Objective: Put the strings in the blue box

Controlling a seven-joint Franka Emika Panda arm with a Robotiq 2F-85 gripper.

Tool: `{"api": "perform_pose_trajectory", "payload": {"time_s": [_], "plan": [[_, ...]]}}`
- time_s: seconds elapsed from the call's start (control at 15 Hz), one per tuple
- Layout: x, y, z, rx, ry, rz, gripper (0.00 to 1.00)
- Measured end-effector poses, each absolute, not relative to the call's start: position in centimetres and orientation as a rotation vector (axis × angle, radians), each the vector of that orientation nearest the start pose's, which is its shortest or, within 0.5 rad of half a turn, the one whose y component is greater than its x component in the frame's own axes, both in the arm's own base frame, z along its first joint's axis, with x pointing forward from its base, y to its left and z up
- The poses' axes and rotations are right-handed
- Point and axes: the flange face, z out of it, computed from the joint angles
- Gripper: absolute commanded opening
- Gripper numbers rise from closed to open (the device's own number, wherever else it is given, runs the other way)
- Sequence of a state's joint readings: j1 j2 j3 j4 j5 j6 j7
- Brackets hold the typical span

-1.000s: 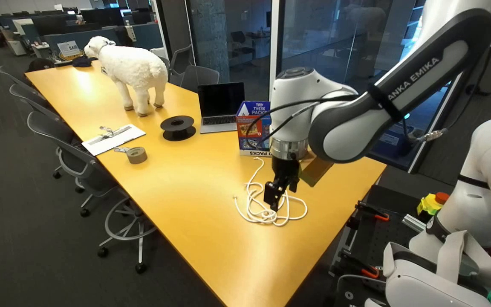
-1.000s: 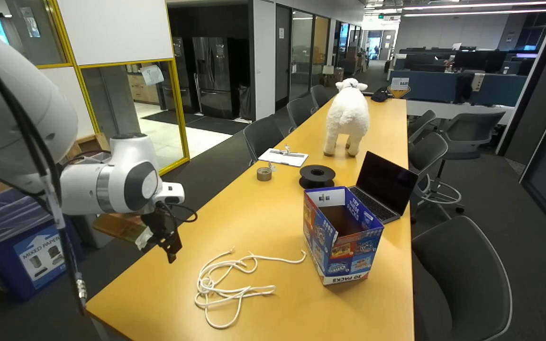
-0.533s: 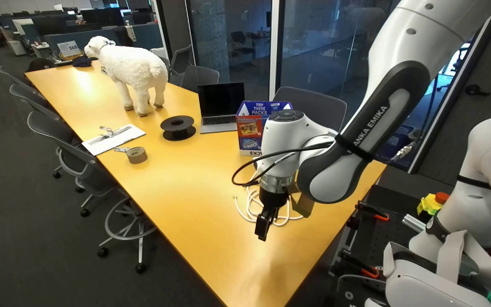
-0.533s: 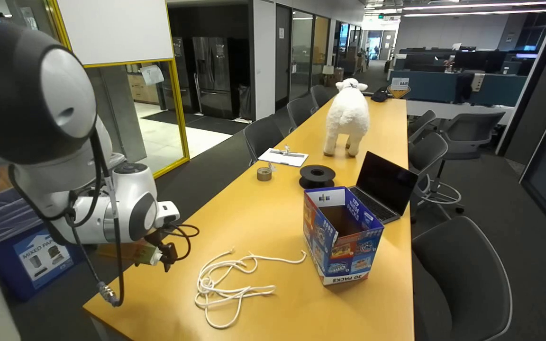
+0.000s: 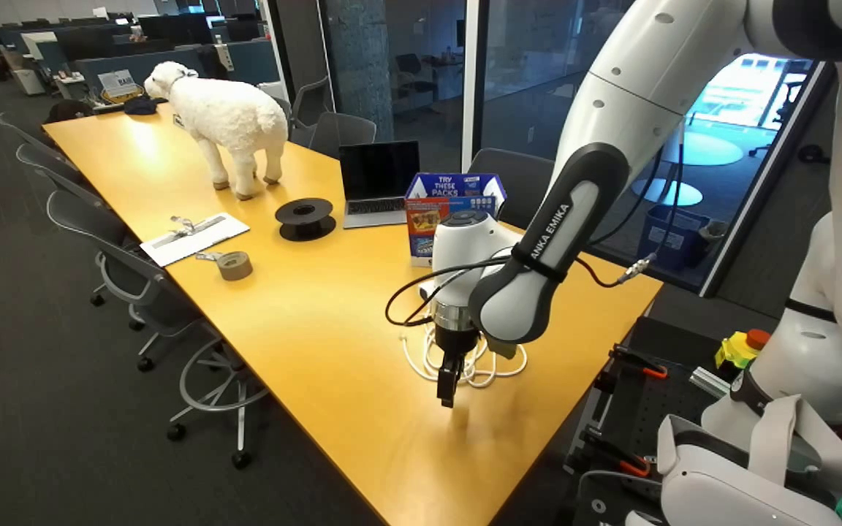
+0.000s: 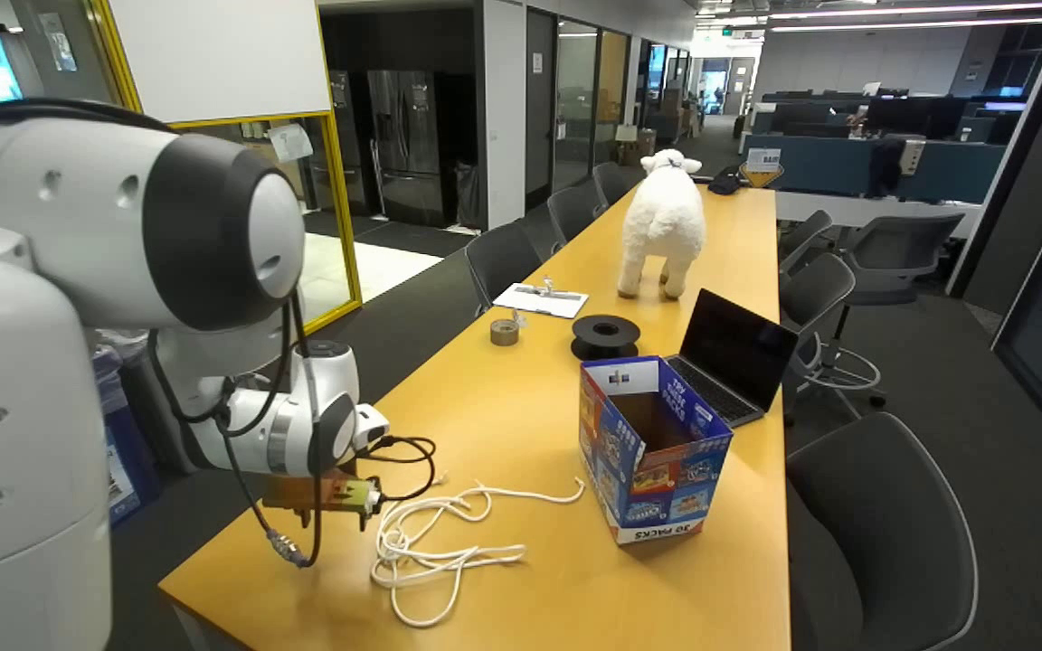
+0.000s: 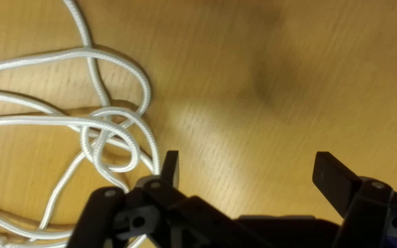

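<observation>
The strings, a loose tangle of white cord, lie on the table in an exterior view (image 6: 393,542). They also show in the wrist view (image 7: 64,120), on the left side. In an exterior view (image 5: 490,379) the arm hides part of them. The blue box (image 6: 620,452) stands upright with its top open beside the strings; it also shows in an exterior view (image 5: 428,219), partly behind the arm. My gripper (image 7: 248,167) is open and empty, pointing down above bare table beside the tangle. Its left finger overlaps the cord's edge in the wrist view. The gripper also shows in both exterior views (image 5: 447,394) (image 6: 336,520).
An open laptop (image 6: 738,353) stands just behind the box. A black spool (image 6: 605,336), a tape roll (image 6: 504,332), a clipboard (image 6: 541,299) and a white toy sheep (image 6: 663,221) are farther along the table (image 5: 304,314). Chairs line both long sides.
My gripper has come down closer to the table and turned to point straight down. It has shifted to the near side of the strings. The strings and the box have not moved.
</observation>
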State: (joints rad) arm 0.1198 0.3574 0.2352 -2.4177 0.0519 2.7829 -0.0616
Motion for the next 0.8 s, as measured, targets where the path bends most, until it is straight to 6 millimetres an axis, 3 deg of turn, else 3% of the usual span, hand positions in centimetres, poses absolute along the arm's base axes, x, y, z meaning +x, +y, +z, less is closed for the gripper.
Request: {"api": "perform_pose_trajectory", "payload": {"time_s": [0.4, 0.8], "plan": [[48.8, 12.5, 16.7, -2.985, -0.593, -0.038, 1.00], [48.4, 10.4, 14.7, -2.996, -0.623, 0.018, 1.00]]}}
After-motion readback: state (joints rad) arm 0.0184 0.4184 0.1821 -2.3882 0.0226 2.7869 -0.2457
